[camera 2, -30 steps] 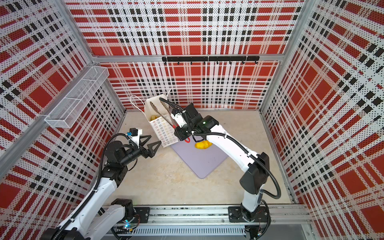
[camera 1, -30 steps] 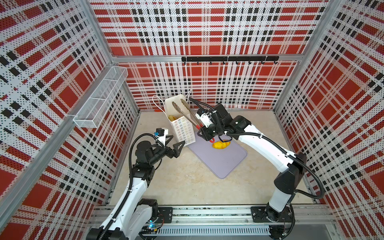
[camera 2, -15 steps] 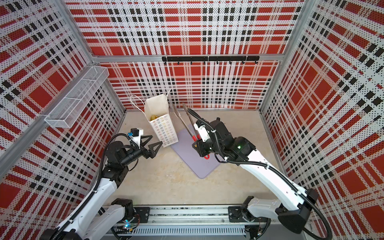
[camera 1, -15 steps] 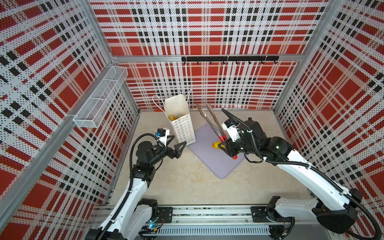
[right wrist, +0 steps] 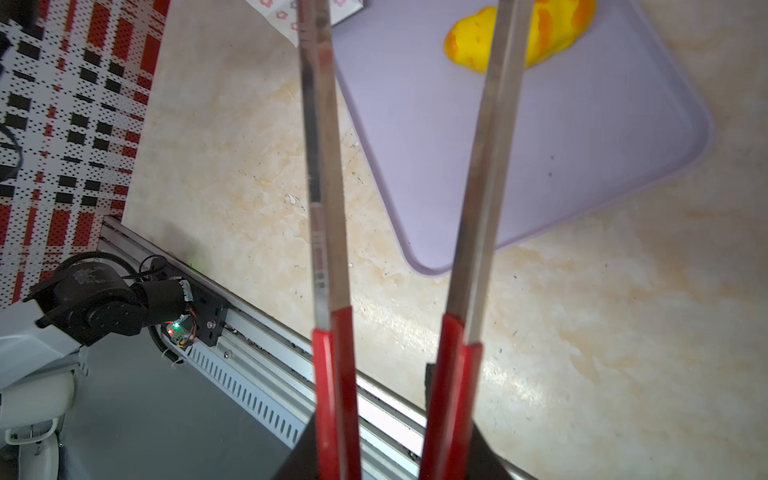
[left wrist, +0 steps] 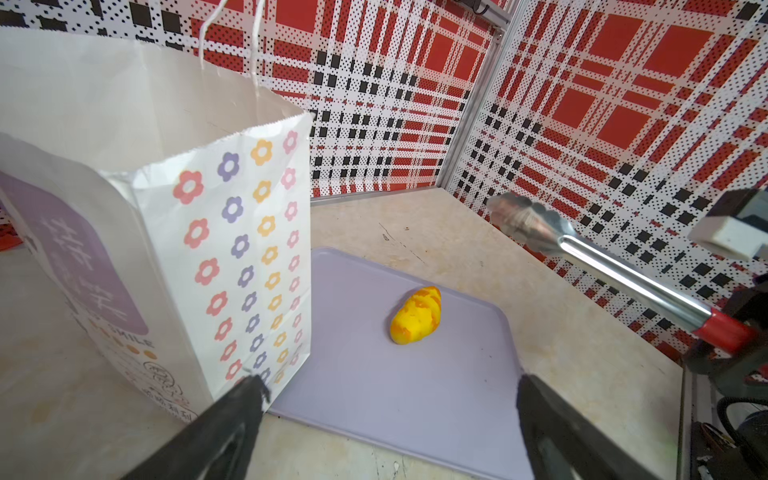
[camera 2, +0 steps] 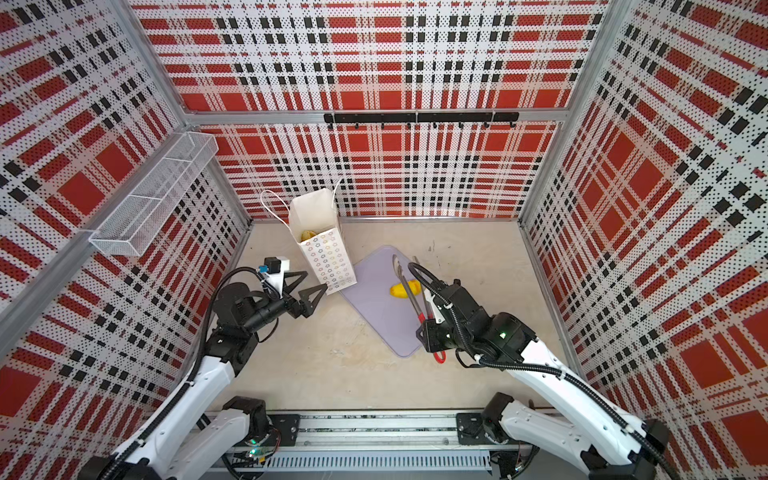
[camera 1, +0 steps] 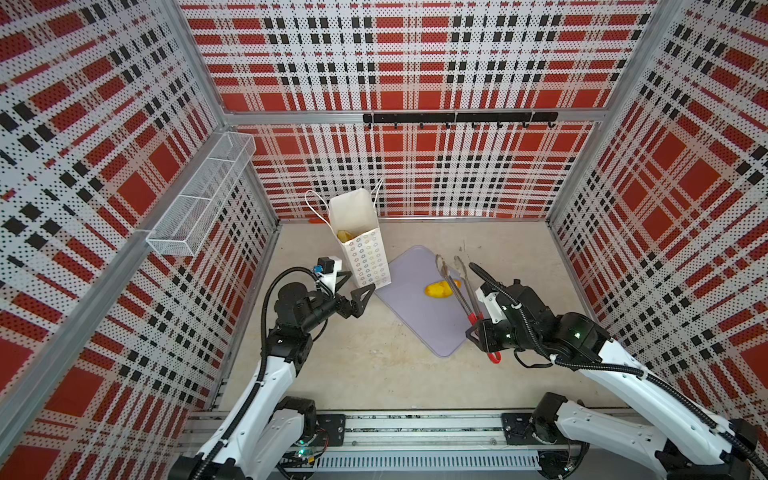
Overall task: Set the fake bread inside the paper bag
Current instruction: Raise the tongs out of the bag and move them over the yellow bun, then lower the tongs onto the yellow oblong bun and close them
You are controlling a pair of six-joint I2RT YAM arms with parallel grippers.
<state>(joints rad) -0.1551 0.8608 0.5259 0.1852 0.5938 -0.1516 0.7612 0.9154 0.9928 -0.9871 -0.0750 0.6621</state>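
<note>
Right arm [camera 1: 644, 382] stretches forward, jaws gripping tongs [camera 1: 456, 291].

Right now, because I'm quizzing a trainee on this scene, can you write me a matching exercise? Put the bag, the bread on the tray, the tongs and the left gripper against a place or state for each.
Things:
1. bag
2. bread
3. tongs
4. left gripper

Places or states:
a. lying on the lilac tray
b. clamped in the right gripper
c. jaws wide apart, holding nothing
d. standing upright

Pairs: 1-d, 2-a, 3-b, 4-c
</note>
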